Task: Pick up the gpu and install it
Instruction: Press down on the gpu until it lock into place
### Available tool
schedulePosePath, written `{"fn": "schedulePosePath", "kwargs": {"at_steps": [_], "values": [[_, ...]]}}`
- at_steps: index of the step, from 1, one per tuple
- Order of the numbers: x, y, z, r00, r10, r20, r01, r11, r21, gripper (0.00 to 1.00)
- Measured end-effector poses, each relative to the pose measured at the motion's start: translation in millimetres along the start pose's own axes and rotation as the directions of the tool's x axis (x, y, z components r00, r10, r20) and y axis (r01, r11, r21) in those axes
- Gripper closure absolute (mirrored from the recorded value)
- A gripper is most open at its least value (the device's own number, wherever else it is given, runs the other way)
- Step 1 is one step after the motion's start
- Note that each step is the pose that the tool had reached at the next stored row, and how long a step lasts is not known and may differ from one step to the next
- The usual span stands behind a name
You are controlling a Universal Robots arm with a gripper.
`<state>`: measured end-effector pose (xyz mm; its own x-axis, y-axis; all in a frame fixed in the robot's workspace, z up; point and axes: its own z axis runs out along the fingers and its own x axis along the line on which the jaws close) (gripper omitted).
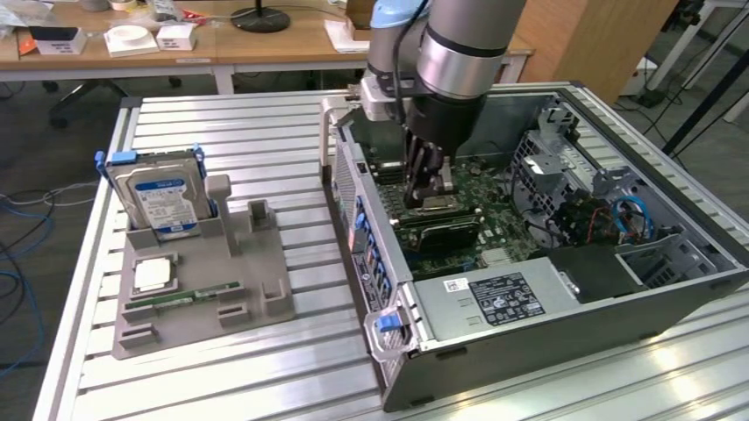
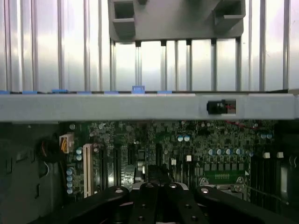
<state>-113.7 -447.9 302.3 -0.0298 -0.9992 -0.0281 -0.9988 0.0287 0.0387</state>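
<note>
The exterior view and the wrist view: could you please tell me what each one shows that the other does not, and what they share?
Exterior view alone: the blue-labelled hard drive with blue handles standing in the grey moulded holder, a narrow green memory stick lying in it, the silver-jointed robot arm, and wooden desks behind.

Wrist view alone: a white slot connector on the board, seen close.

Shared: the open grey computer case, its green motherboard, the slatted aluminium table, and the black gripper, jaws shut, low over the board.

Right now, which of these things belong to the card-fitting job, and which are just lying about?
In the job: end effector, shut, down inside the case; motherboard beneath it.

Lying about: hard drive, memory stick, both in the grey holder.
</note>
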Motion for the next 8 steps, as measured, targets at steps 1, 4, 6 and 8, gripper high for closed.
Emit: {"fn": "schedulePosePath", "kwargs": {"at_steps": [1, 4, 6, 8], "values": [[0.0, -0.8, 0.0, 1.0000, 0.000, 0.0003, 0.000, 1.0000, -0.0021, 0.89], [0.0, -0.7, -0.1, 1.0000, 0.000, 0.0001, 0.000, 1.0000, -0.0023, 0.89], [0.0, -0.8, -0.1, 1.0000, 0.000, 0.0001, 0.000, 1.0000, -0.0023, 0.89], [0.0, -0.8, -0.1, 1.0000, 0.000, 0.0001, 0.000, 1.0000, -0.0022, 0.89]]}}
